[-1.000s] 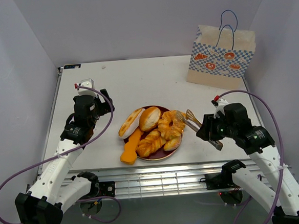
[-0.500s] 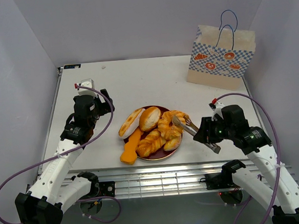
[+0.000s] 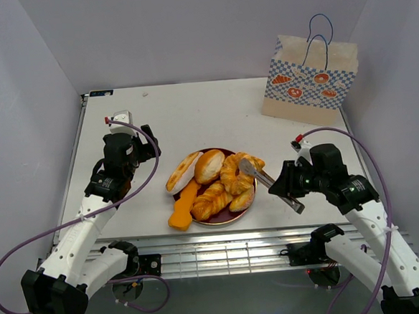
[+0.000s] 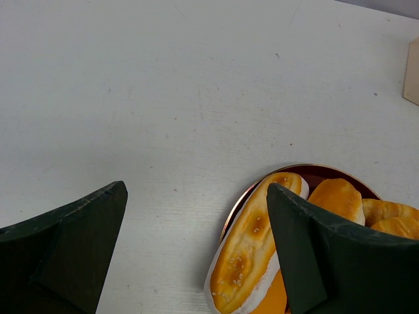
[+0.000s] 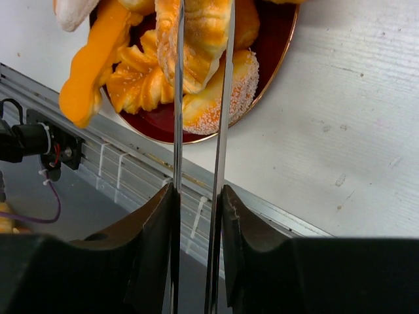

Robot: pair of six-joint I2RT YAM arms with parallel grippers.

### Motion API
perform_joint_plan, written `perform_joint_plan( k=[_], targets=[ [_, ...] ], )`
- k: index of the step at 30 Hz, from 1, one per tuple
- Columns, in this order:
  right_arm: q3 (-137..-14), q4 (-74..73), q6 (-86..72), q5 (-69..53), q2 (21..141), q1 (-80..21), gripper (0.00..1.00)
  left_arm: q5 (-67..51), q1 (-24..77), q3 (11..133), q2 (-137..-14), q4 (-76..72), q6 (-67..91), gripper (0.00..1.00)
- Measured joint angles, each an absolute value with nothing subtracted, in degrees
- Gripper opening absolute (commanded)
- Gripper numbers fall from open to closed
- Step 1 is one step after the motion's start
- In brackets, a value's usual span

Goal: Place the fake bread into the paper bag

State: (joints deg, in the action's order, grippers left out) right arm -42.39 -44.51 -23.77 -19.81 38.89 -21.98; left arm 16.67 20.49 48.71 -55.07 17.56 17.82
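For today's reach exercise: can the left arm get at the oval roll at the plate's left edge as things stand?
Likely yes: the left claw stands open, nothing lies between it and the oval roll.

- The fake bread looks like moulded plastic, glossy golden-brown; one piece by the plate's rim has a grainy, sugared crust.
- The plate is dark red with a smooth shine.
- The tongs are bright polished metal.
- The paper bag is matt printed paper.
- The table is white, matt and faintly scuffed.
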Motion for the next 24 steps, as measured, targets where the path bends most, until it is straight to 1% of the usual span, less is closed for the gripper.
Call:
perform_joint_plan(
  k=[8, 14, 18, 20, 24],
  targets=[
    [-54.5, -44.5, -19.9, -16.4, 39.7, -22.0, 0.08, 16.4, 20.5, 48.7, -55.1, 17.6, 17.8, 0.98],
    [-57.6, -34.4, -18.3, -14.2, 36.4, -22.0, 0.08, 16.1, 20.5, 48.7, -55.8, 17.6, 17.8, 0.98],
    [-57.8, -26.8, -17.9, -9.1, 35.6, -22.0, 0.08, 16.1, 20.5, 48.7, -55.8, 17.6, 17.8, 0.98],
    [-60.3, -25.6, -17.5, -5.4, 37.5, -22.0, 0.08, 16.0, 20.5, 48.7, -55.8, 17.6, 17.9, 0.98],
    [-69.2, -23.3, -16.3, 2.2, 44.2, -22.0, 0.08, 15.7, 20.5, 48.7, -55.8, 17.6, 17.9, 0.98]
  ],
)
